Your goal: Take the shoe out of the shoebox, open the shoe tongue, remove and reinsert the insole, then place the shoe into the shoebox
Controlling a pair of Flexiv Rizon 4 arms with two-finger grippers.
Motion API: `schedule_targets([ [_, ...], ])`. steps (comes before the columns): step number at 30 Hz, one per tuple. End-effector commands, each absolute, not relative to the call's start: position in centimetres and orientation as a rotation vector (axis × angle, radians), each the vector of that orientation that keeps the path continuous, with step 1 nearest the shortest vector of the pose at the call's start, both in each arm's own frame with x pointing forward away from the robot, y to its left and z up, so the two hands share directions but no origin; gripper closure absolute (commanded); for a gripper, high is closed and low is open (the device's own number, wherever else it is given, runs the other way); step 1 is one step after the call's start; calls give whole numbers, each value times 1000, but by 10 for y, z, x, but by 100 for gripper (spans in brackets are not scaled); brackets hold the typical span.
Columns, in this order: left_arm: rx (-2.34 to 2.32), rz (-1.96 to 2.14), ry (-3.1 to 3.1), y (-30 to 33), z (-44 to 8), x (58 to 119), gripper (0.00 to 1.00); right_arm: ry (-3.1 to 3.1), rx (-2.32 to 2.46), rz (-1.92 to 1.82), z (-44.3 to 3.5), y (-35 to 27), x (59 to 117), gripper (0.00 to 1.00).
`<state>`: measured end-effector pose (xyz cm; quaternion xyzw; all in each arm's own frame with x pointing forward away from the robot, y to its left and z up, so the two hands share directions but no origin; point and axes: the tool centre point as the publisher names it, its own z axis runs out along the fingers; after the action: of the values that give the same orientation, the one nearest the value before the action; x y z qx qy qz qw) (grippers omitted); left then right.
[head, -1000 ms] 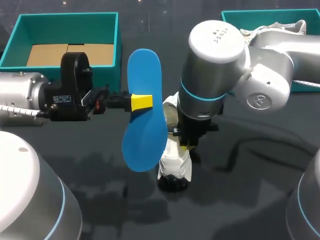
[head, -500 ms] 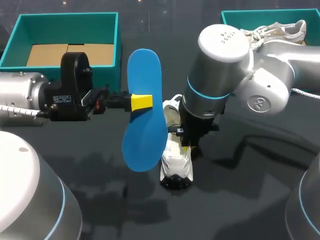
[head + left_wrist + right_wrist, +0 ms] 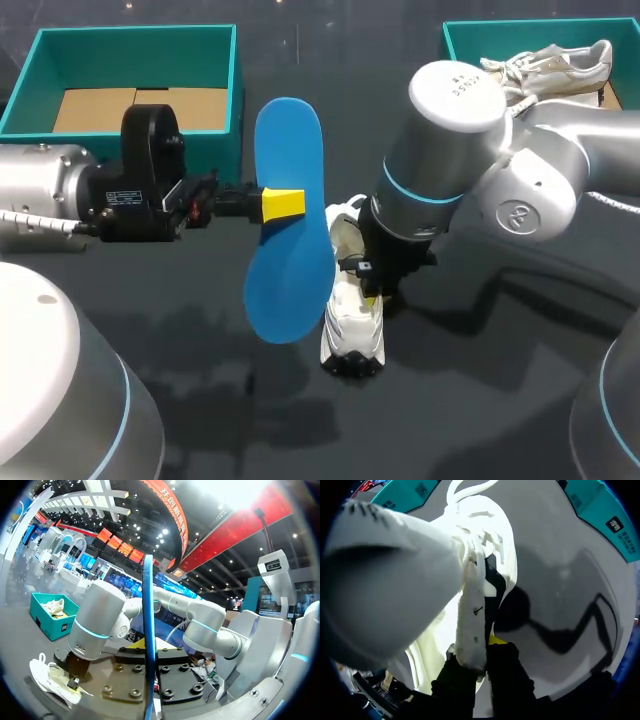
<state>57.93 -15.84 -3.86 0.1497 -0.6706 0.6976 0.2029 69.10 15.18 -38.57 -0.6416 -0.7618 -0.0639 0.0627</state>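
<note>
My left gripper [image 3: 283, 203] is shut on a blue insole [image 3: 288, 225] and holds it upright above the table, left of the shoe. In the left wrist view the insole [image 3: 148, 630] shows edge-on between the fingers. The white shoe [image 3: 351, 325] lies on the dark table with its heel toward the front edge. My right gripper [image 3: 372, 295] points down into the shoe's opening. In the right wrist view the gripper [image 3: 480, 650] is shut on the white tongue [image 3: 471, 615], which is pulled up away from the shoe's body [image 3: 432, 645]. A teal shoebox [image 3: 135, 90] stands at the back left.
The back-left box has a cardboard bottom [image 3: 140, 108] and nothing else in it. A second teal box [image 3: 470, 40] at the back right holds another pale shoe [image 3: 550, 65]. My right arm's elbow [image 3: 520, 190] hangs over the table's right half.
My right arm has shifted a little to the right, uncovering more of the shoe in the back-right box. The white shoe stayed nearly in place. The left arm and insole stayed still.
</note>
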Motion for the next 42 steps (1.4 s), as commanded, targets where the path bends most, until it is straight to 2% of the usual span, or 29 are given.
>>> schedule_targets([
  [1, 416, 1949, -1869, -161, -40, 580, 100, -2296, -1923, -207, -391, 151, 693, 53],
  [2, 416, 1949, -1869, -161, -40, 580, 100, -2294, -1922, -213, -390, 151, 694, 0],
  [6, 416, 1949, -1869, -161, -40, 580, 100, -2282, -1918, -258, -375, 149, 692, 0],
  [16, 416, 1949, -1869, -161, -40, 580, 100, -2255, -1816, -439, -300, 135, 674, 0],
  [29, 416, 1949, -1869, -161, -40, 580, 100, -2172, -1754, -494, -307, 136, 678, 0],
  [39, 416, 1949, -1869, -161, -40, 580, 100, -1894, -1649, -755, -241, 126, 693, 0],
  [42, 416, 1949, -1869, -161, -40, 580, 100, -1894, -1649, -755, -241, 126, 693, 0],
])
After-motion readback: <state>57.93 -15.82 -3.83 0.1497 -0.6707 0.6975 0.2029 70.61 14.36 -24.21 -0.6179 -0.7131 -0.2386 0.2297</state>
